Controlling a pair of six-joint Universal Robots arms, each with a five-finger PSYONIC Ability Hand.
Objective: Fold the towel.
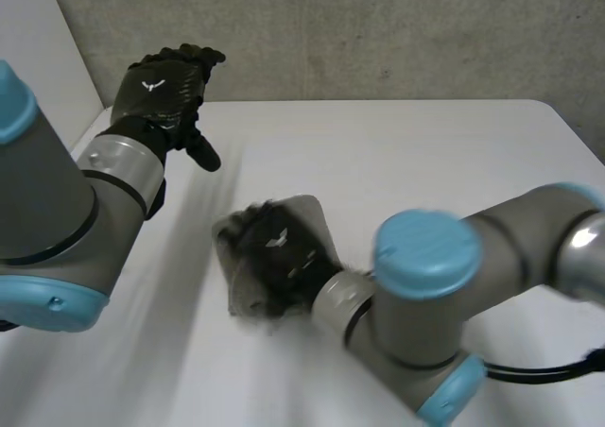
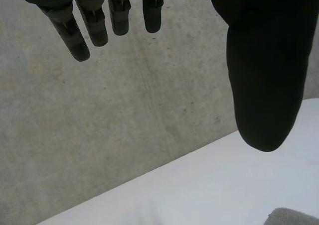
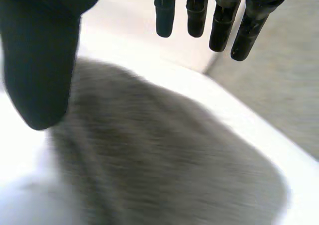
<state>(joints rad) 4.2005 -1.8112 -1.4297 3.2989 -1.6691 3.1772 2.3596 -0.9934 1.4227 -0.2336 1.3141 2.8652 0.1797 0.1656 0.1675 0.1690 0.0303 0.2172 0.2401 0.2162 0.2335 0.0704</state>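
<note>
1. My right arm [image 1: 425, 276] enters from 5 o'clock, nearest the camera.
2. My right hand [image 1: 279, 257] sits palm-down over the towel [image 1: 310, 214]. Its fingers [image 3: 197, 16] are straight and set apart from the thumb [image 3: 40, 60], and they grip nothing. Contact with the cloth cannot be confirmed.
3. The towel is plain grey with a soft nap. It lies flat as a compact, roughly four-sided pad with rounded corners, near the middle of the white tabletop [image 1: 425, 153].
4. My left hand [image 1: 163, 92] is raised at 10 o'clock from the towel, well apart from it. Its fingers are straight and hold nothing, and the palm faces the grey wall [image 1: 378, 30].
</note>
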